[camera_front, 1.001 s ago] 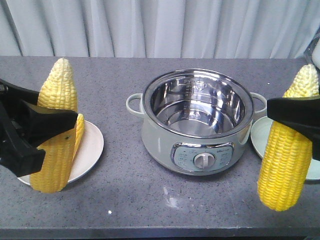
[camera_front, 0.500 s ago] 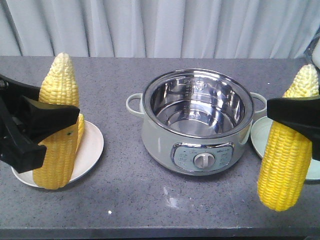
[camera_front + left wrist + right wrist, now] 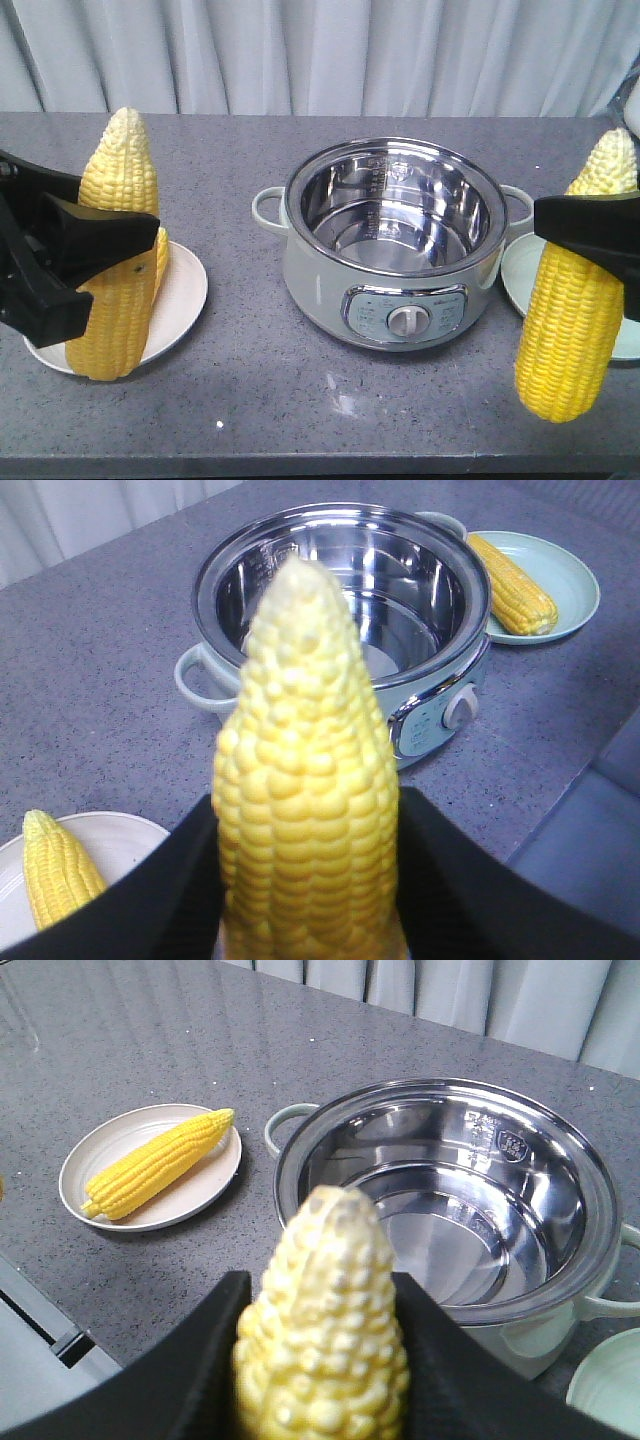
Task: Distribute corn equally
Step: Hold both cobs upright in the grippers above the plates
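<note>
4 cobs of corn in all, 2 plates, 1 cooking pot, 2 arms. The left fingers [image 3: 110,235] are clamped on the sides of 1 cob [image 3: 120,160] about halfway up. It stands upright, pale tip uppermost, its base low at the near rim of the white plate [image 3: 185,290] at the left end of the desk [image 3: 250,400]; whether it touches the plate I can't tell. A 2nd cob [image 3: 155,1163] lies flat on that plate.

The right fingers [image 3: 585,220] are closed the same way round a 3rd cob [image 3: 565,330], which is upright and leaning slightly, at the right end of the desk in front of the pale green plate [image 3: 570,575]. The 4th cob [image 3: 512,580] lies on that green plate.

Between the 2 plates stands the electric pot [image 3: 390,270], with no lid, a bare steel bowl and its dial facing the front edge. A grey curtain [image 3: 320,50] hangs behind.
</note>
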Robot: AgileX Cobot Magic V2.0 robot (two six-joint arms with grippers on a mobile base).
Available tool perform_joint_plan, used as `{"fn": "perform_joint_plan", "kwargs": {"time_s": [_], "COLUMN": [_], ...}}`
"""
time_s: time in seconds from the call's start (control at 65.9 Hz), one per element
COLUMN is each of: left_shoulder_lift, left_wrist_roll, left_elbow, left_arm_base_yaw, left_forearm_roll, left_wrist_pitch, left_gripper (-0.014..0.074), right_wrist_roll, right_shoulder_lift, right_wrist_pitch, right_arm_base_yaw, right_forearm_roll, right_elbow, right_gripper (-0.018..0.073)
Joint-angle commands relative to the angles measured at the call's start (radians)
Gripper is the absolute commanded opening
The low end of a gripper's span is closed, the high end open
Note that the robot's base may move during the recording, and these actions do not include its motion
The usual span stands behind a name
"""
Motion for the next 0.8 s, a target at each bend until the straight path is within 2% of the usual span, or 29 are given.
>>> {"fn": "perform_joint_plan", "kwargs": {"time_s": [0.0,0.789], "left_shoulder_lift": [-0.008,-0.008], "left_wrist_roll": [-0.002,-0.002], "left_elbow": [-0.022,-0.022], "left_arm_base_yaw": [0.002,0.002], "left_forearm_roll": [-0.017,-0.017], "left_wrist_pitch": [-0.066,-0.066], "left_gripper": [0.0251,0.0251], "right_wrist_roll": [-0.005,-0.005], "right_shoulder_lift": [-0.004,-0.004], "right_wrist_pitch": [-0.06,-0.06], "right_arm_base_yaw": [-0.005,-0.005], "right_forearm_roll": [0.026,0.026], "right_elbow": [-0.024,-0.024], "right_gripper": [0.0168,0.0168]}}
